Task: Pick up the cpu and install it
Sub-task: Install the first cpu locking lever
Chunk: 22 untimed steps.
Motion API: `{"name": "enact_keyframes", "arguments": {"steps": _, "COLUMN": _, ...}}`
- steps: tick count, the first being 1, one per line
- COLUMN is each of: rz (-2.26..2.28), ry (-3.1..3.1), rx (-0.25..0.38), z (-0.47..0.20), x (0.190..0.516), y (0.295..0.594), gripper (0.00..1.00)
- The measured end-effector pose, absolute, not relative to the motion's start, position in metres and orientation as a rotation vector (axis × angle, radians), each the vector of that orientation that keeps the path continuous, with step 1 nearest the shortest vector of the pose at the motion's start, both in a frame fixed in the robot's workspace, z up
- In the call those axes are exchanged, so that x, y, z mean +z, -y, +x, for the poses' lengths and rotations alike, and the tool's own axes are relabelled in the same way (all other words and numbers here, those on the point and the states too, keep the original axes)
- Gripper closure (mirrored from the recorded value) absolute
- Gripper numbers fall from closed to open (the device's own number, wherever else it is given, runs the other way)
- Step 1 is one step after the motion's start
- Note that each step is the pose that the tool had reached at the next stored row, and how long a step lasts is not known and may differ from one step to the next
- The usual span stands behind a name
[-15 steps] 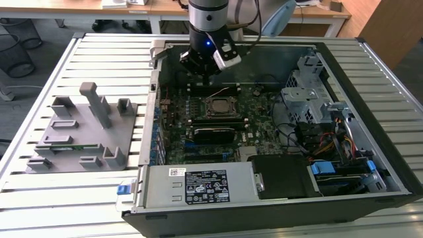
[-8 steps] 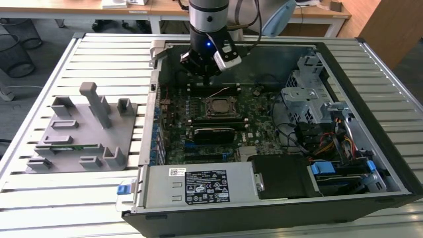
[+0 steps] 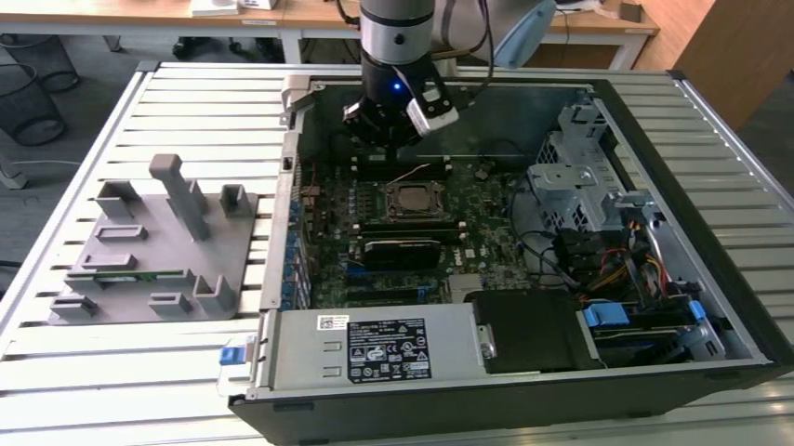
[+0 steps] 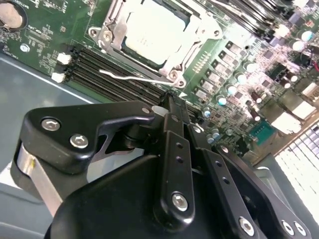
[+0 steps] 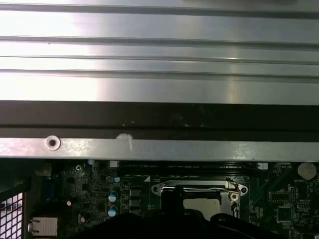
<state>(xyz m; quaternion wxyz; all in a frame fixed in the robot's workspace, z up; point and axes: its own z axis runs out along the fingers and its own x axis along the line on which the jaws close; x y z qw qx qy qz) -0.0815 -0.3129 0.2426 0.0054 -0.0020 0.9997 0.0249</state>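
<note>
The cpu (image 4: 154, 32) is a silvery square lying flat inside the metal-framed socket (image 4: 112, 37) on the green motherboard. The exterior view shows the cpu (image 3: 410, 200) mid-board, and it also appears in the first wrist view (image 5: 202, 204). My gripper (image 4: 171, 99) hangs just beyond the socket's far side, over the memory slots (image 4: 99, 69), with its black fingers (image 4: 175, 149) pressed together and nothing between them. In the exterior view the gripper (image 3: 390, 153) is low inside the open case. A thin wire lever (image 4: 129, 77) lies between the socket and my fingertips.
The open computer case (image 3: 732, 307) surrounds the board, with a power supply (image 3: 372, 348) at the front and a drive cage (image 3: 577, 186) and cables on the exterior view's right. A grey fixture tray (image 3: 149, 251) holding a green memory stick (image 3: 125, 274) lies at the left.
</note>
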Motion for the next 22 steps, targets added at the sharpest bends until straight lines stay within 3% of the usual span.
{"name": "enact_keyframes", "arguments": {"steps": 22, "rz": -0.014, "ry": -3.13, "rx": 0.069, "z": -0.064, "x": 0.232, "y": 0.312, "gripper": 0.89}}
